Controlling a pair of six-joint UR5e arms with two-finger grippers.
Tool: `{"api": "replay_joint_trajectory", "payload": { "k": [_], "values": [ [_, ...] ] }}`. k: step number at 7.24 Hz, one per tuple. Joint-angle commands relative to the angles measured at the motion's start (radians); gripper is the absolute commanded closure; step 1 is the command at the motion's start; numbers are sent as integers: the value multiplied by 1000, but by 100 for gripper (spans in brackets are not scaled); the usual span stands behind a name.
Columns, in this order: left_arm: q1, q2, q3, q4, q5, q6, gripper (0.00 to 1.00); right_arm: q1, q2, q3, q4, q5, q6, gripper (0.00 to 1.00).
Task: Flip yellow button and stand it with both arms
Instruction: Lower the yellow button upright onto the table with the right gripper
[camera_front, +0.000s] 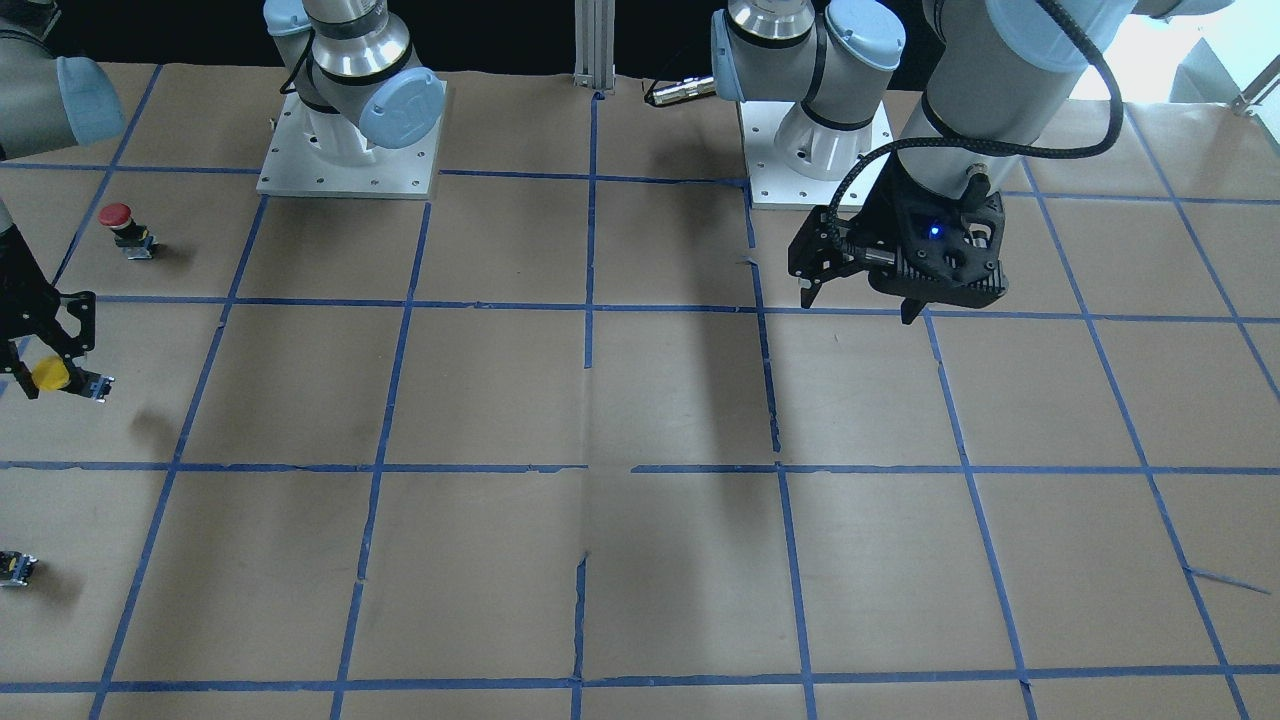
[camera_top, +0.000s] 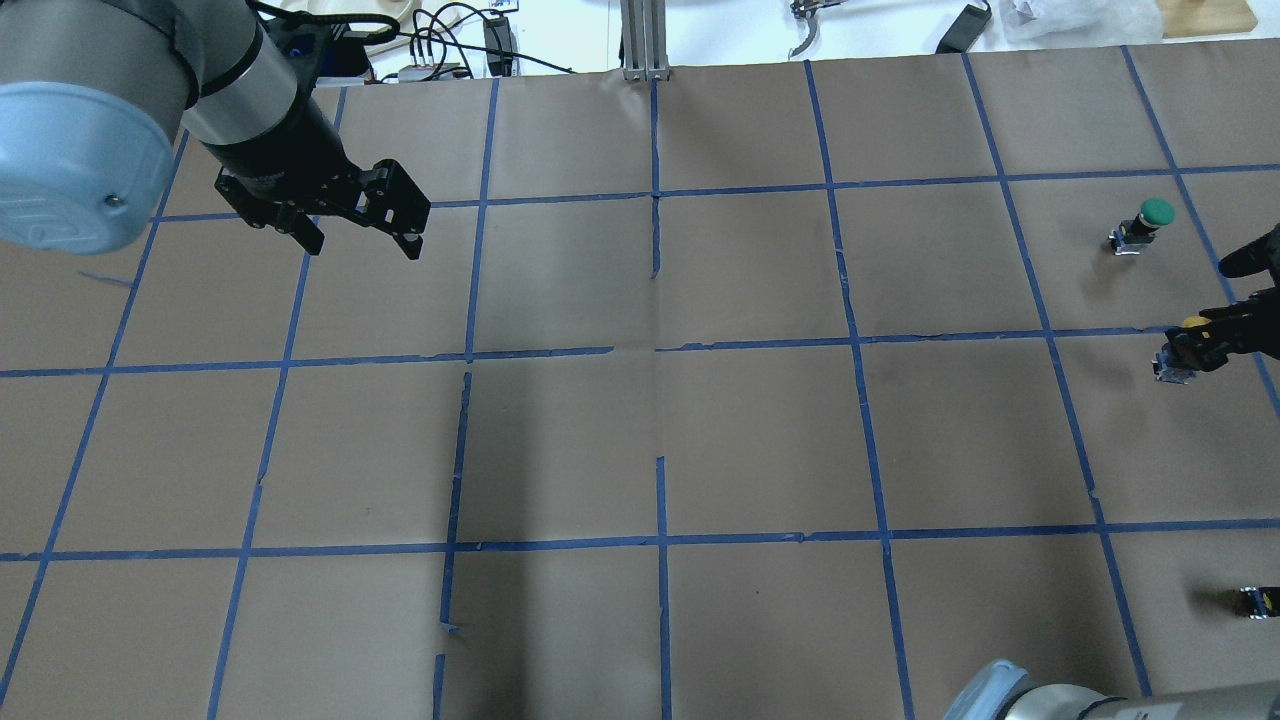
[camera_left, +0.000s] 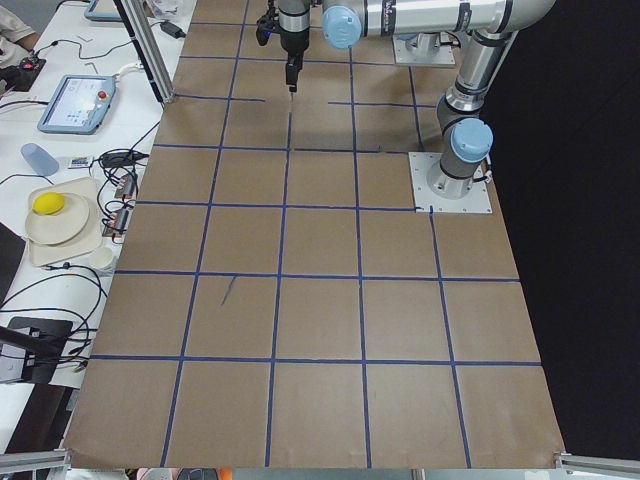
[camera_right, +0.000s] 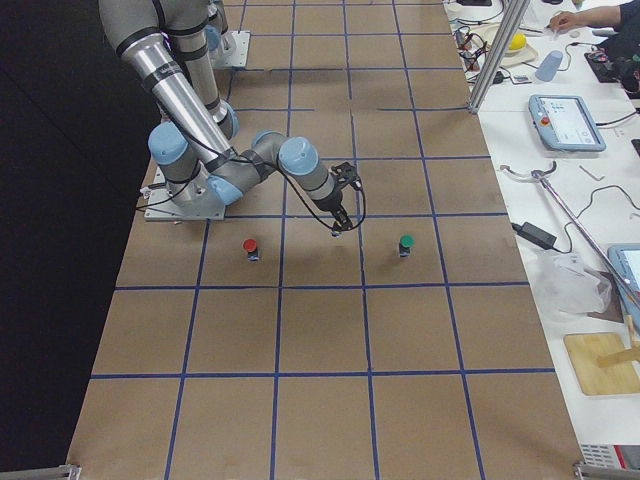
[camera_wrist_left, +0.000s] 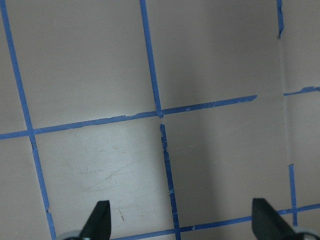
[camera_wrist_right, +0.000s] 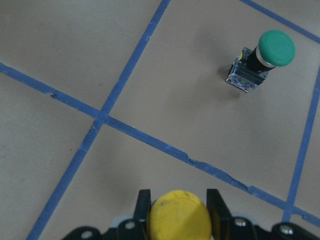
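Yellow button (camera_wrist_right: 180, 217) is being pinched by its cap in the right tool (camera_top: 1195, 340), probably for flipping; left tool (camera_front: 860, 305) is hovering spread open, seemingly idle.

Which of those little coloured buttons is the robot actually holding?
The yellow button, clamped in the right gripper. The red button and green button stand free on the table.

Table (camera_front: 640, 400): I see brown paper, blue tape grid | red button (camera_front: 120, 222) upright, upper left of front view | green button (camera_top: 1145, 222) upright, upper right of overhead view | base plates (camera_front: 400, 178) along front view's top
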Motion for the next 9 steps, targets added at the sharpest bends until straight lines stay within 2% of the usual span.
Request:
{"api": "replay_joint_trajectory", "payload": {
  "k": [1, 3, 5, 6, 9],
  "values": [
    [1, -3, 10, -1, 4, -1, 0, -16, 67, 8, -136, 4, -43, 92],
    [3, -3, 10, -1, 11, -6, 0, -16, 62, 52, -142, 55, -41, 92],
    [3, 0, 7, -3, 14, -7, 0, -21, 59, 57, -142, 49, -43, 90],
    [3, 11, 4, -3, 15, -27, 0, -25, 61, 58, -142, 47, -41, 79],
    [4, 6, 8, -6, 15, -66, 0, -31, 59, 59, -136, 47, -34, 5]
  ]
}}
